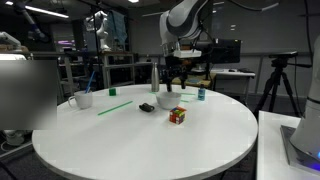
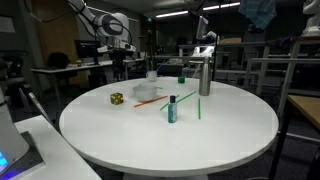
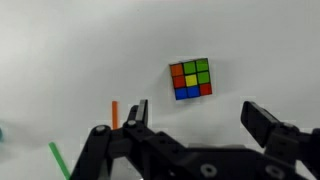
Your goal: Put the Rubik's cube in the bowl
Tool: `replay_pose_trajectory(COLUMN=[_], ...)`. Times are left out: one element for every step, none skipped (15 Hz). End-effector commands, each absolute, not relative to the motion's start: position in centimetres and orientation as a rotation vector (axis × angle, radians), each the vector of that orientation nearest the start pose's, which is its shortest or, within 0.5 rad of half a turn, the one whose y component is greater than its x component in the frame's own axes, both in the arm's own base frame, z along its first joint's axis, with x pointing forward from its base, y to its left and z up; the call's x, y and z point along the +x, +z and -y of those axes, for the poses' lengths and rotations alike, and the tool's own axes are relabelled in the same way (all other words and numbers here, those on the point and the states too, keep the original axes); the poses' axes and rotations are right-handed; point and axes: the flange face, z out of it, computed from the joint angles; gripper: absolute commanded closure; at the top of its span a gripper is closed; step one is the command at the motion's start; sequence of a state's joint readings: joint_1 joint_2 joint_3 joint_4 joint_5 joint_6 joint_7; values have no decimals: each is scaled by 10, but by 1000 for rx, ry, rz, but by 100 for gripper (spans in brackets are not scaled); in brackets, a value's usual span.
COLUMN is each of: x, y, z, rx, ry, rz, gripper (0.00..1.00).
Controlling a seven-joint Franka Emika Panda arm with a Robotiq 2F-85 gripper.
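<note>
- Plainly, the job is barely begun: the Rubik's cube (image 1: 177, 115) sits out in the open on the white bench (image 1: 140, 145), not in the bowl (image 1: 165, 99).
- In an exterior view the bowl stands just behind the cube, near it but apart; I cannot see into it from here.
- The pincer (image 3: 195, 110) hangs above the bench with its jaws spread wide and nothing between them. In the wrist view the cube lies beyond the tips, untouched.
- Left to do, I'd judge: come down over the cube, close on it, lift, carry it the short way to the bowl, let go.
- A flat black object (image 1: 147, 107) lies beside the bowl, worth steering clear of.
</note>
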State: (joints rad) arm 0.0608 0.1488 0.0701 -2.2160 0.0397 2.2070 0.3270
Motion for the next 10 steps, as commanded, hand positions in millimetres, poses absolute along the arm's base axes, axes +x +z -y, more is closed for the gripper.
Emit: replay_pose_trajectory(x=[545,545,545,544,543,541,540,539,538,538], y=[297,293,291,287,283,280,276,273,269,266], z=[-81,-83,-84,-84,-84,-84,-84,-83,-83,-84], rx=[-3065,-3060,-3058,-3058,-3065,-3065,-3072,-3078,-3084,-3092], ry=[262,279,300,317,335,347,356,358,357,356], rz=[-168,-108,-65,-32,-13,-1,-4,-15,-34,-51], gripper=[0,0,0,0,0,0,0,0,0,0])
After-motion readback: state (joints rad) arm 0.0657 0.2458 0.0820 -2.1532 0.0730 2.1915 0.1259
